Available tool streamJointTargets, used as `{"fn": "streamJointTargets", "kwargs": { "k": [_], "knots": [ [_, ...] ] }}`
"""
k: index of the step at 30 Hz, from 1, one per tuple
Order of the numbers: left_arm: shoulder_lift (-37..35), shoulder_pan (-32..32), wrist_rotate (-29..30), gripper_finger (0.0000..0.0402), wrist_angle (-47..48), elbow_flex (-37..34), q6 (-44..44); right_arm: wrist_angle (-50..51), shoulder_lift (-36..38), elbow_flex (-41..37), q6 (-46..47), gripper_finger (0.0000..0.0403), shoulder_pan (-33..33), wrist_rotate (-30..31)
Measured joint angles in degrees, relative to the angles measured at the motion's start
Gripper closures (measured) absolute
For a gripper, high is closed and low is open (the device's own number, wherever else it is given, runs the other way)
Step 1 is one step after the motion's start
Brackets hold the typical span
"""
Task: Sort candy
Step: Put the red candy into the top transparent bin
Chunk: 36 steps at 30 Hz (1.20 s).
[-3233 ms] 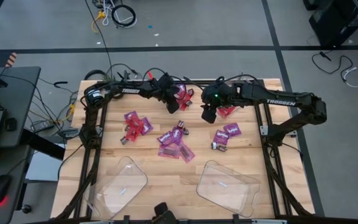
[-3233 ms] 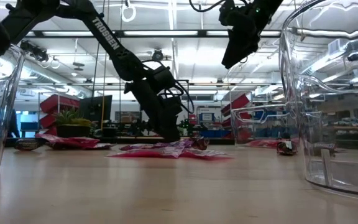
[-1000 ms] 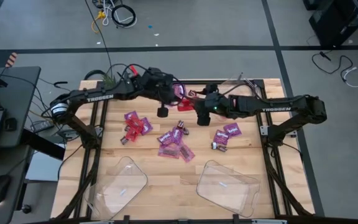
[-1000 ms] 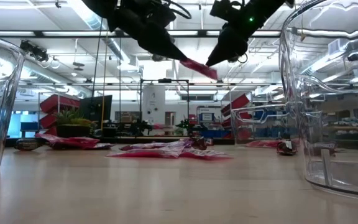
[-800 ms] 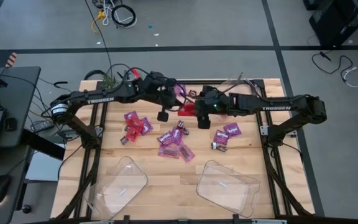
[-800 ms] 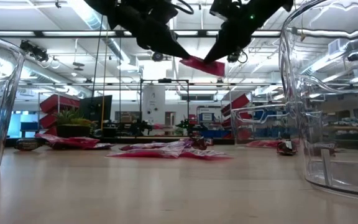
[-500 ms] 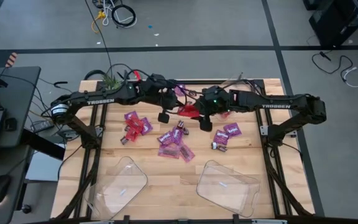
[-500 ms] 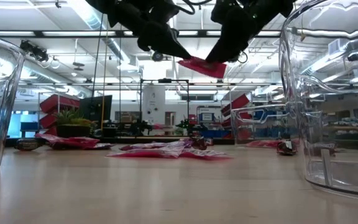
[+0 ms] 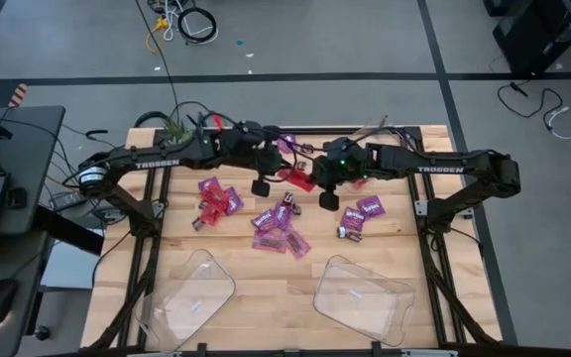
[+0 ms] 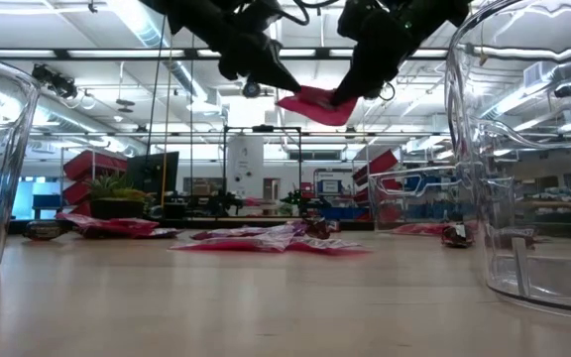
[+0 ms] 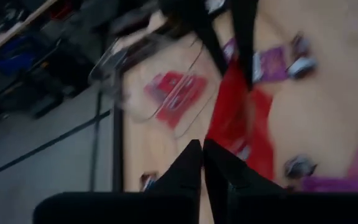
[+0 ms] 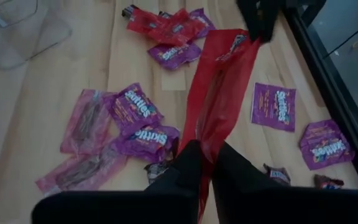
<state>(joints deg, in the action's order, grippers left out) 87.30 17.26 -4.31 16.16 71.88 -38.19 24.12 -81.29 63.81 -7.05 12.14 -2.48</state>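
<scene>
A red candy packet [image 9: 300, 180] hangs high over the far middle of the table, between my two grippers. My left gripper [image 9: 287, 176] is shut on one end of it, and my right gripper [image 9: 313, 181] is shut on the other. In the low view the packet [image 10: 315, 104] spans almost level between my left gripper [image 10: 287, 89] and my right gripper [image 10: 343, 96]. Purple candy packets [image 9: 216, 196] and small dark pieces [image 9: 344, 234] lie flat on the wood below. My left gripper pinches the red packet's end [image 11: 224, 132] between its two fingers. They slant down at it from the table's left. The packet is clear of the table and runs on to the other gripper. My right gripper pinches the packet's opposite end [image 12: 207, 138] between its two fingers, slanting down from the table's right. The packet stretches away from the fingers, nearly flat, to my left gripper's fingertips [image 12: 260, 28].
Two clear plastic trays stand near the front edge, one at the left [image 9: 191, 293] and one at the right [image 9: 365, 297]. More purple packets lie at mid-table [image 9: 276, 223] and to the right [image 9: 365, 210]. Red packets [image 9: 363, 178] lie near the far edge.
My left gripper has lifted the red packet high off the table and has rolled. My right gripper has rolled and taken hold of the packet's free end. The packet lay on the table and now spans nearly level between both.
</scene>
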Motion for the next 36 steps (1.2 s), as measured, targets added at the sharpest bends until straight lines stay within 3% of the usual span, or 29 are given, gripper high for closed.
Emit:
{"fn": "streamJointTargets", "kwargs": {
  "k": [5, 10, 16, 21, 26, 29, 33, 36],
  "knots": [
    [-0.6, -1.6, 8.4, 0.0339, 1.5, 0.0, -0.6, 0.6, 1.6, 0.0, 0.4, 0.0394, 0.0, 1.5],
    [-3.7, -1.6, 8.9, 0.0307, 0.1, 0.0, 0.7, 4.0, 5.2, 0.0, 2.9, 0.0392, 0.3, 5.7],
    [-7.2, 0.5, -5.0, 0.0329, -3.2, -2.1, 7.3, 16.4, 9.8, 0.0, 10.8, 0.0397, 4.1, 18.7],
    [-9.8, 1.2, -6.8, 0.0390, -14.8, -10.5, 9.5, 23.7, 10.1, -1.0, 15.8, 0.0397, 10.3, 19.9],
    [-14.2, 1.5, -7.2, 0.0391, -27.9, -20.1, 12.0, 23.8, 10.2, -6.8, 19.9, 0.0398, 18.3, 18.4],
    [-17.3, 1.5, -7.5, 0.0394, -31.6, -24.1, 13.3, 21.4, 10.2, -10.9, 19.7, 0.0398, 22.7, 13.3],
    [-20.4, 1.5, -8.5, 0.0399, -30.8, -26.8, 15.4, 16.1, 10.0, -15.3, 18.6, 0.0399, 28.0, 4.5],
    [-21.7, 1.4, -9.1, 0.0399, -27.4, -27.3, 17.2, 15.2, 9.7, -17.0, 18.0, 0.0399, 31.0, 1.1]
  ]
}}
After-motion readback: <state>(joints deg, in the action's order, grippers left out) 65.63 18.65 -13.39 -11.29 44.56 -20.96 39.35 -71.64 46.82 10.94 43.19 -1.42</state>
